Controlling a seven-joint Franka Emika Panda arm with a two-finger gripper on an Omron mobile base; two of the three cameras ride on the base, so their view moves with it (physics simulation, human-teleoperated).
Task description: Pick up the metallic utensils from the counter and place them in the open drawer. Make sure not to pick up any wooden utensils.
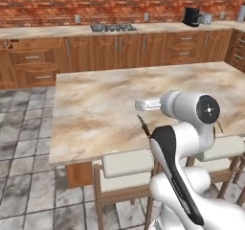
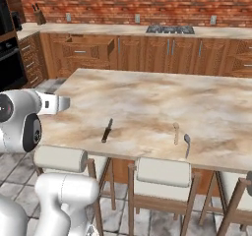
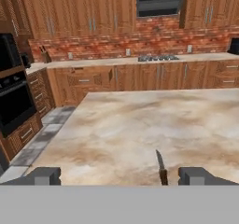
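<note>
The knife (image 2: 107, 130), with a black handle and grey blade, lies on the marbled island counter (image 2: 147, 97) near its front edge. It is also the thin dark knife (image 1: 142, 125) just left of the arm. To its right lie the tan wooden utensil (image 2: 176, 132) and the silver spoon (image 2: 187, 144). My gripper (image 3: 120, 176) is open with nothing between its fingers. It hovers level over the counter's near edge, and the knife (image 3: 161, 166) lies just ahead, close to the right fingertip (image 3: 196, 175). The open drawer (image 2: 88, 43) juts from the cabinets along the brick wall, far left.
Cushioned wooden stools (image 2: 162, 173) stand along the island's near side. A cooktop (image 2: 170, 29) sits on the back counter, and a black wall oven (image 3: 14, 92) stands at the left. A dark coffee machine (image 1: 192, 16) is at the far right of the back counter.
</note>
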